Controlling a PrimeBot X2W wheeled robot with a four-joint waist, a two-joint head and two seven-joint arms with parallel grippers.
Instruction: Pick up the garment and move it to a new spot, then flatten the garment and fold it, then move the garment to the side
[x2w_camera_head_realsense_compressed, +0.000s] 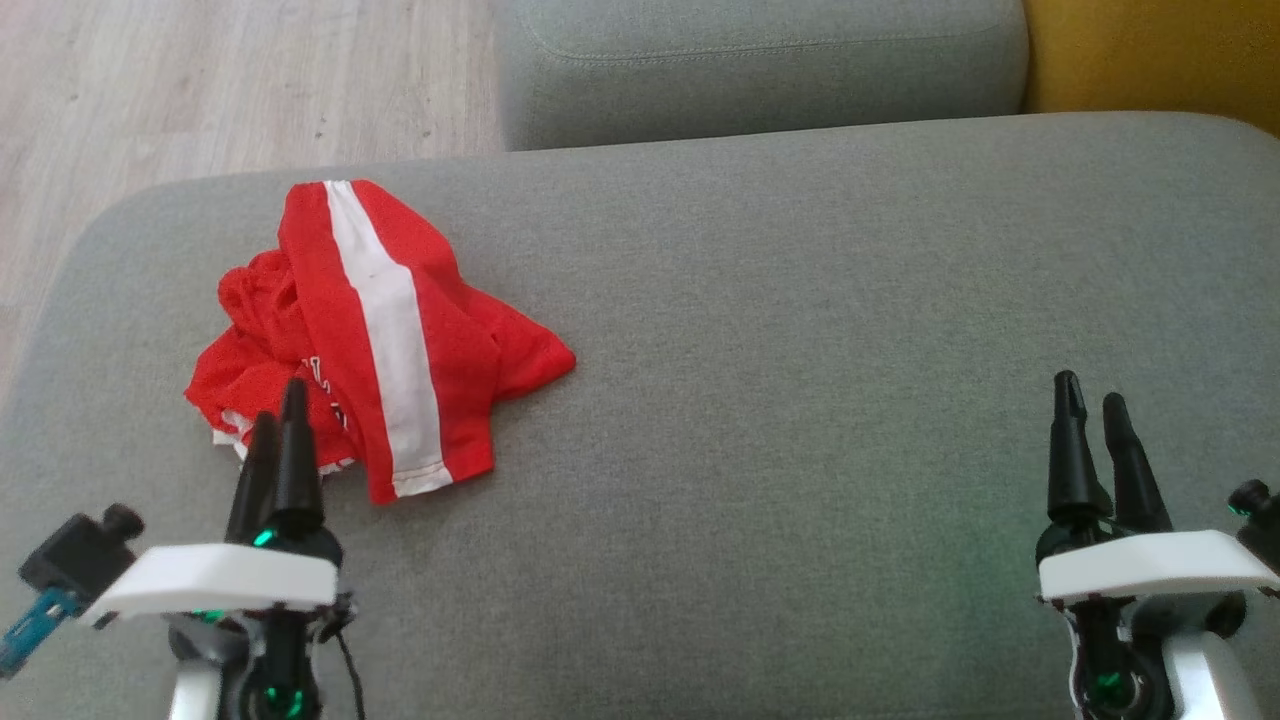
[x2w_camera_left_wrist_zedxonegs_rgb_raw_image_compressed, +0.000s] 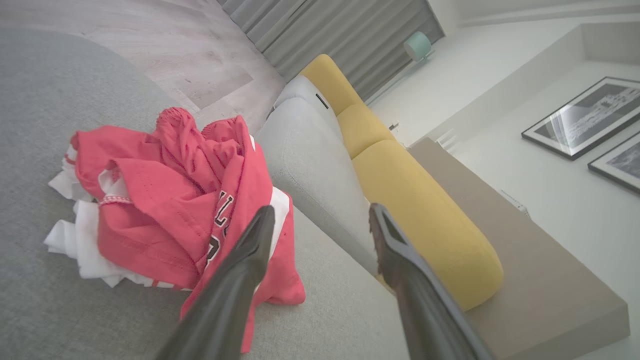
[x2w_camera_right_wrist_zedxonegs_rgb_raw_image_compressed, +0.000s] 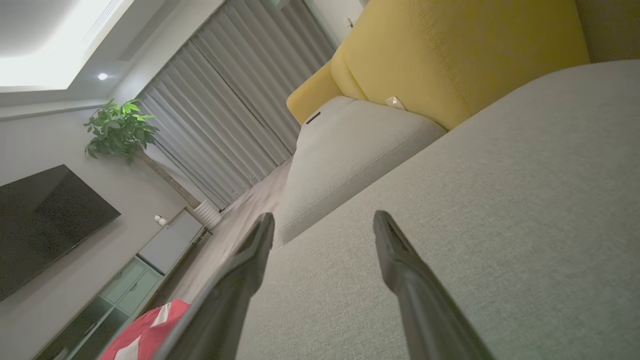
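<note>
Crumpled red garment (x2w_camera_head_realsense_compressed: 370, 340), white stripe, lies left on grey sofa cushion (x2w_camera_head_realsense_compressed: 800, 350). Its black lettering (x2w_camera_left_wrist_zedxonegs_rgb_raw_image_compressed: 220, 220) is folded, unreadable. Left end effector (x2w_camera_head_realsense_compressed: 280, 402) at garment's near edge, fingers apart. Right end effector (x2w_camera_head_realsense_compressed: 1090, 388) well right, also apart.

Place: home living room | Evidence: grey sofa (x2w_camera_head_realsense_compressed: 800, 300), yellow cushions (x2w_camera_left_wrist_zedxonegs_rgb_raw_image_compressed: 425, 215), floor-length curtains (x2w_camera_right_wrist_zedxonegs_rgb_raw_image_compressed: 225, 100), wall television (x2w_camera_right_wrist_zedxonegs_rgb_raw_image_compressed: 45, 225), potted plant (x2w_camera_right_wrist_zedxonegs_rgb_raw_image_compressed: 120, 127), 2 framed pictures (x2w_camera_left_wrist_zedxonegs_rgb_raw_image_compressed: 580, 117), wood floor (x2w_camera_head_realsense_compressed: 200, 90)

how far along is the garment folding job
Nothing looks done: the red garment lies crumpled on the grey cushion. In hand: the left gripper hovers open near it, holding nothing; the right gripper is open and far off. Left: picking up, moving, flattening, folding, setting aside.
</note>
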